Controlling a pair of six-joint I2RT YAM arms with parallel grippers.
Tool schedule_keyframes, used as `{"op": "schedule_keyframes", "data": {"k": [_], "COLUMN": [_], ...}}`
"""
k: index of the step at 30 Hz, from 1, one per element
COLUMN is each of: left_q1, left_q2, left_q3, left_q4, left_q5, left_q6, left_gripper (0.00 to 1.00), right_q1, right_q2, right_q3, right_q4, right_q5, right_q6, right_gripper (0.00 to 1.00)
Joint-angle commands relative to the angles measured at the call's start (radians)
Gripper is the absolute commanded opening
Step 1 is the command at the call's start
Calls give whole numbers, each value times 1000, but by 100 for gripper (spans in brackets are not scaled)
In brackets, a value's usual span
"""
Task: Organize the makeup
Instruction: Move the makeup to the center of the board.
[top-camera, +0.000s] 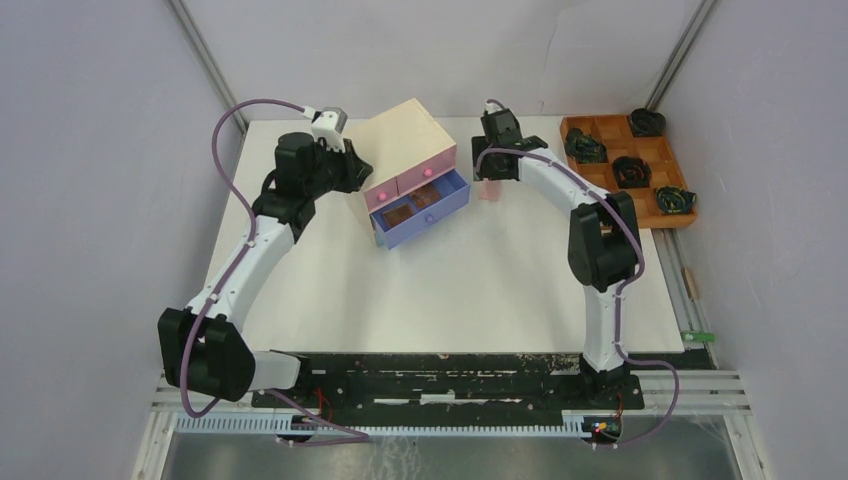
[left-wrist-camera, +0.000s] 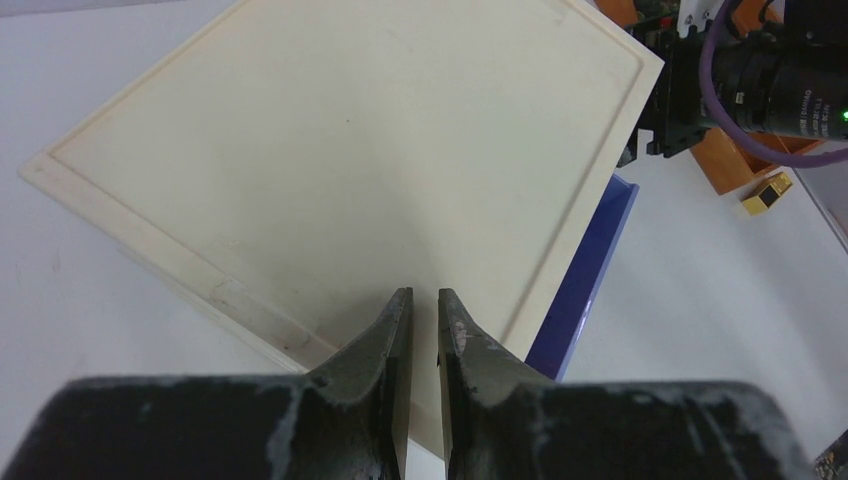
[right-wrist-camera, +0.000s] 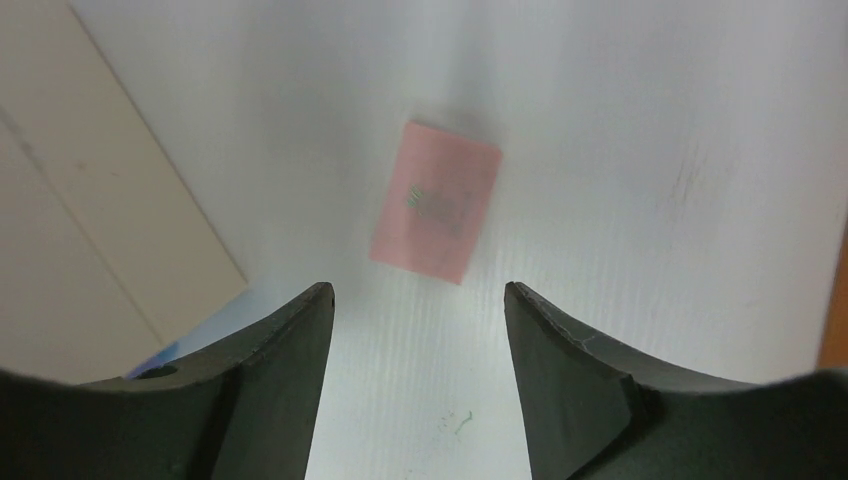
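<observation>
While the left gripper (left-wrist-camera: 420, 293) is hovering nearly pressed together, empty, over the wooden chest (left-wrist-camera: 350, 150), the right gripper (right-wrist-camera: 418, 290) is hanging spread above a pink makeup piece (right-wrist-camera: 435, 200) lying beside the blue drawer (top-camera: 432, 222); pinching it squarely seems next.

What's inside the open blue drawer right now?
From the top camera, two brown palettes lie side by side in the blue drawer. Its rear part is still under the wooden chest, so anything back there is hidden.
</observation>
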Motion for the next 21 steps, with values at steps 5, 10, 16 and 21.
{"op": "schedule_keyframes", "data": {"k": [5,10,16,21], "left_q1": [1,1,2,2], "left_q2": [-17,-16,-15,-19], "left_q3": [-28,-34,-50,-56], "left_q4": [23,32,44,47], "left_q5": [51,73,88,91], "left_q6": [-5,-8,-12,-14], "left_gripper": [21,21,21,21], "right_q1": [62,77,76,76], "right_q2": [179,218,228,281], "right_q3": [242,282,269,298], "right_q4": [-169,-224,-231,-231], "right_q5": [179,308,332,276], "right_q6": [109,206,239,235], "right_gripper": [70,77,81,84]}}
